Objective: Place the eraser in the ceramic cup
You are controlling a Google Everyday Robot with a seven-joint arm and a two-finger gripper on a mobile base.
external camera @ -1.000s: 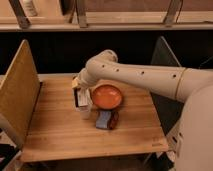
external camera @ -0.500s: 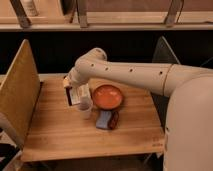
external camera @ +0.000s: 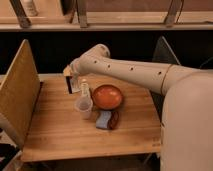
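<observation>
Gripper [external camera: 73, 79] clamped on the eraser [external camera: 69, 86], hanging above the counter [external camera: 55, 130], up and left of the ceramic cup [external camera: 84, 107]. I want it centred over the rim, long end pointing down, clear of the small bottle [external camera: 85, 89] just behind, before letting go.

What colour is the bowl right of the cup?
Bowl: reddish-orange, camera view. Claw holds eraser up-left of cup.

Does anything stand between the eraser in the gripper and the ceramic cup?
Nothing stands directly between them. The gripper holds the eraser raised, left of and behind the ceramic cup, whose mouth looks free. A small clear bottle stands close behind the cup, beside the path, and might be brushed.
</observation>
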